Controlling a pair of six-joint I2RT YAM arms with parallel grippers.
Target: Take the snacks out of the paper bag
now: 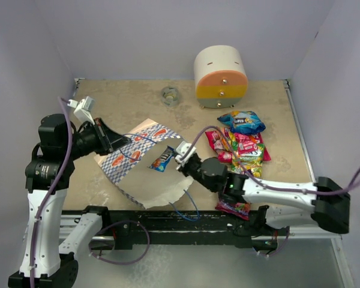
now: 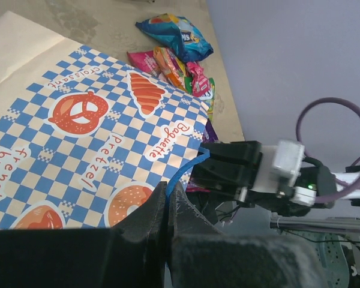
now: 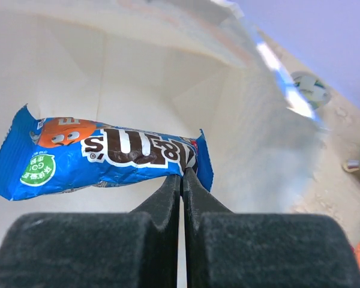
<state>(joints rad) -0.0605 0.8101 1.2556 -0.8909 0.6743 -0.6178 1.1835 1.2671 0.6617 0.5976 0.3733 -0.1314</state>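
Note:
The blue-and-white checkered paper bag [image 1: 145, 163] lies on its side mid-table, mouth toward the near right; its printed side fills the left wrist view [image 2: 96, 126] and its cream inside the right wrist view [image 3: 138, 78]. My left gripper [image 2: 168, 195] is shut on the bag's thin blue cord handle [image 2: 186, 168]. My right gripper [image 3: 182, 175] is shut on the edge of a blue M&M's packet [image 3: 102, 157], held at the bag's mouth [image 1: 162, 159]. A pile of snacks [image 1: 243, 144] lies on the table to the right, with a blue chip packet [image 1: 242, 122] at its far end.
A rounded cream-orange-yellow drawer box [image 1: 221, 77] stands at the back. A small grey round object [image 1: 169, 95] lies left of it. One red-purple packet [image 1: 233, 207] lies at the near table edge under my right arm. White walls enclose the table.

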